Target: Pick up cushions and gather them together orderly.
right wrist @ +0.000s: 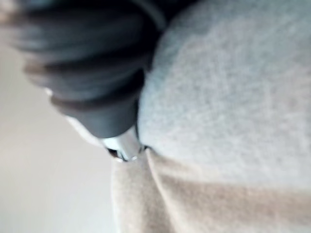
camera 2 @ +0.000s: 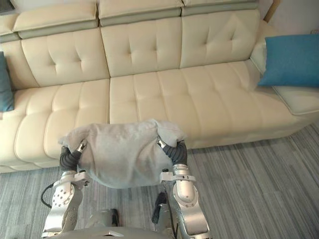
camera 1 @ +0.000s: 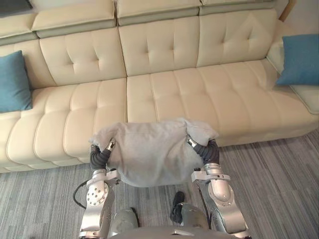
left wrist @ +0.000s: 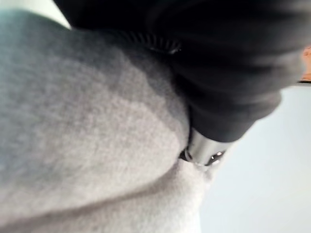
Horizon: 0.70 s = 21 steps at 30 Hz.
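A grey cushion (camera 1: 149,154) hangs in front of the cream sofa (camera 1: 164,94), above the floor and level with the seat's front edge. My left hand (camera 1: 99,157) presses into its left side and my right hand (camera 1: 207,150) into its right side, and the cushion's upper corners fold over both. The wrist views show the grey cloth (left wrist: 73,121) (right wrist: 233,97) tight against each hand's dark cover (left wrist: 218,97) (right wrist: 87,87). One blue cushion (camera 1: 12,82) leans at the sofa's far left. Another blue cushion (camera 1: 301,59) leans at the far right corner.
The sofa's middle seats are bare. A dark object (camera 1: 12,6) lies on top of the backrest at the far left. Grey striped carpet (camera 1: 279,174) runs along the sofa's front.
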Available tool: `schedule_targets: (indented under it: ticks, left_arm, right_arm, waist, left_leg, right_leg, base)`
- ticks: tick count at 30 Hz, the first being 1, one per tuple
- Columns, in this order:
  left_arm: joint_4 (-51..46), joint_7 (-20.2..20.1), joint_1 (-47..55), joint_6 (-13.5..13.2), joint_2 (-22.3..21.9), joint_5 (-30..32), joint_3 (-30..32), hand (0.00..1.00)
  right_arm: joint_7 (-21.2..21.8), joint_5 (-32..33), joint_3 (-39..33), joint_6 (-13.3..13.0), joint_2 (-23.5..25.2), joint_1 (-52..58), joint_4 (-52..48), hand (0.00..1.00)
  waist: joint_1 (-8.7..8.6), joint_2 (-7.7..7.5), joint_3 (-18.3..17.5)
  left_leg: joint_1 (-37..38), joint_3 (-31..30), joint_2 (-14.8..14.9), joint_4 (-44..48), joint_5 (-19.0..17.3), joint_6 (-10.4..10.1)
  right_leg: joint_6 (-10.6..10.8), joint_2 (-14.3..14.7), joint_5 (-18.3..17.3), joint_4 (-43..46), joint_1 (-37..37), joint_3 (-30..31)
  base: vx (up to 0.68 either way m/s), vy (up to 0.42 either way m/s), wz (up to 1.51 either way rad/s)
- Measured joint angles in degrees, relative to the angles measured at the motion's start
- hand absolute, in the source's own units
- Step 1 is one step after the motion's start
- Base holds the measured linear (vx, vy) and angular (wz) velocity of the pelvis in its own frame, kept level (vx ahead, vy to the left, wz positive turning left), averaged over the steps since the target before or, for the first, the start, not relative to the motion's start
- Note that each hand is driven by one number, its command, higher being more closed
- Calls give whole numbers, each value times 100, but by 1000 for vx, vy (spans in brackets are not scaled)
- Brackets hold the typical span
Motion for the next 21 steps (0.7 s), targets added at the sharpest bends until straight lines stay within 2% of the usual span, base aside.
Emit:
schedule_targets:
  ticks: [3,5,7,9,11,12,13,14,15,16,17,18,19,20,21]
  left_arm:
    - [49,-8,102,0,117,0,-55,100]
    - [147,-17,114,0,179,0,-71,100]
    - [261,-62,105,47,225,0,-137,100]
    - [343,-113,105,96,292,3,-148,100]
    - [340,-115,99,130,407,21,-147,100]
    - [269,-115,93,151,442,113,-146,100]
    - [195,-114,95,165,450,120,-144,100]
    - [112,-111,44,165,445,125,-141,100]
    - [100,-111,-9,165,444,125,-141,100]
    - [96,-108,-188,167,450,125,-128,100]
    - [96,-108,-239,168,449,125,-131,100]
    - [96,-109,-389,171,443,135,-137,100]
    - [107,-110,-461,174,391,184,-155,100]
    - [110,-111,-508,175,329,232,-198,100]
    - [65,-111,-523,174,281,234,-238,100]
  right_arm:
    - [2,-16,0,1,126,-26,50,100]
    - [21,-17,-1,0,128,-108,175,100]
    - [86,-77,-72,1,122,-216,484,100]
    - [112,-177,-86,39,127,-177,598,100]
    - [142,-232,-67,50,135,-165,653,100]
    - [164,-233,-68,49,148,-176,648,100]
    - [167,-232,-72,48,167,-189,646,100]
    - [183,-232,-120,47,214,-204,646,100]
    - [185,-231,-137,48,256,-207,646,100]
    - [185,-225,-193,48,359,-211,636,100]
    - [185,-222,-224,48,372,-211,634,100]
    - [184,-218,-292,48,341,-208,623,100]
    - [184,-214,-329,50,316,-206,602,100]
    - [179,-205,-358,57,227,-198,509,100]
    - [179,-205,-356,57,141,-148,323,100]
  waist:
    - [72,-134,-100]
    - [71,-214,-119]
    - [-39,-319,-96]
    - [-106,-360,-68]
    - [-102,-446,-14]
    - [-114,-502,20]
    - [-115,-463,79]
    - [-120,-482,94]
    - [-106,-474,102]
    - [-95,-496,114]
    - [-107,-494,119]
    - [-139,-503,141]
    - [-219,-487,165]
    - [-238,-331,262]
    - [-231,-239,309]
  left_leg:
    - [9,203,-46,3,-46,28]
    - [8,302,-104,65,-141,56]
    - [-3,257,-214,209,-272,121]
    - [33,139,-257,340,-399,147]
    - [154,-35,-278,444,-555,227]
    - [197,-159,-308,442,-599,281]
    - [223,-221,-338,445,-615,313]
    - [166,-355,-288,503,-669,338]
    - [150,-407,-250,526,-702,322]
    - [140,-518,-236,545,-793,287]
    - [140,-553,-240,562,-835,260]
    - [192,-645,-272,619,-977,151]
    - [314,-820,-273,604,-1084,20]
    - [416,-895,-215,501,-1085,-45]
    - [582,-908,-192,258,-1001,-154]
  right_leg:
    - [132,9,180,-177,-40,200]
    - [201,-58,177,-49,-126,292]
    - [340,-315,76,596,-348,346]
    - [332,-463,84,1338,-572,495]
    - [344,-533,95,1790,-574,663]
    - [350,-602,218,2155,-700,725]
    - [352,-599,149,2379,-907,727]
    - [412,-467,-259,2209,-1014,815]
    - [416,-376,-365,1951,-1016,817]
    - [426,-154,-371,1073,-1015,805]
    - [428,-104,-336,843,-1013,812]
    - [394,20,-130,196,-985,910]
    - [192,104,507,157,-812,1037]
    - [107,149,365,408,-798,1000]
    - [70,114,110,882,-923,970]
  base:
    - [15,99,-26]
    - [34,112,-26]
    - [36,143,6]
    - [48,127,32]
    - [75,93,42]
    - [56,43,39]
    - [112,14,40]
    - [109,-15,27]
    - [255,-101,36]
    - [181,-91,27]
    - [336,-197,43]
    - [326,-212,55]
    - [400,-240,60]
    - [322,-171,48]
    - [406,-194,39]
